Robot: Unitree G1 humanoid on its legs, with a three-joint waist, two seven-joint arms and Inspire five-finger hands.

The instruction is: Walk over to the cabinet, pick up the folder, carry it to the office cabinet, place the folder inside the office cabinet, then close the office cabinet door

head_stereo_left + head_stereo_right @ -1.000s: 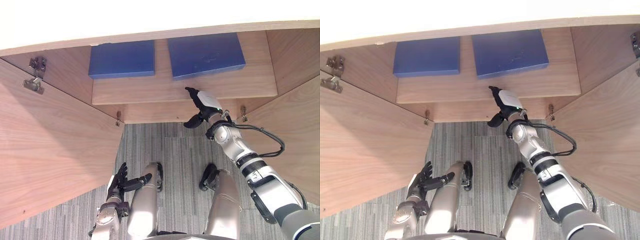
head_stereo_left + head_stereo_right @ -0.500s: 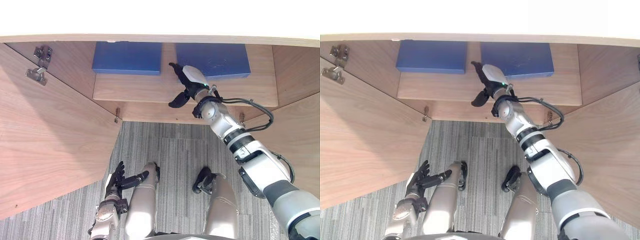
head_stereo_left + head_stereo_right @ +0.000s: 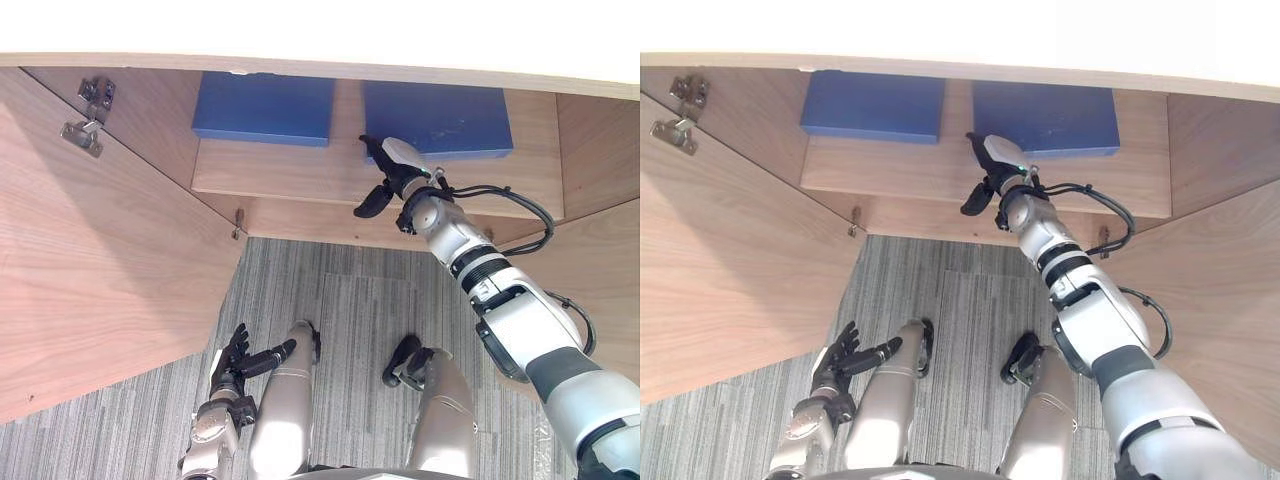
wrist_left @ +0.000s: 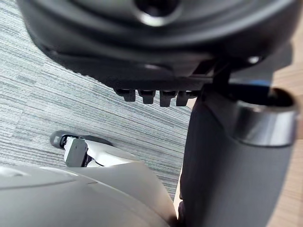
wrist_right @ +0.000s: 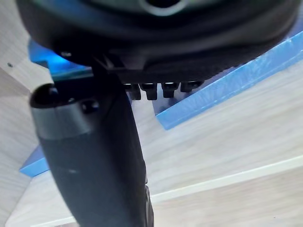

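Over the last second your right hand has come up from the front lip of the shelf to over the board itself. Its fingertips now sit at the near left corner of the right-hand folder.

That blue folder lies flat on the shelf with its visible long side running across, parallel to the front edge. Its back part is hidden under the cabinet top. From the hand it lies ahead and to the right, so the fingers point at the corner rather than the middle of the near edge. Whether they touch it you cannot tell from here.

The hand is open, fingers straight and thumb spread below them, and it has hold of nothing. A second blue folder lies well to the left on the same shelf, farther from this hand.

Your left hand hangs low, fingers relaxed and empty, well away from the shelf, so the straightening falls to the right arm. I judge you should finish straightening the folder, then draw the open hand back out.
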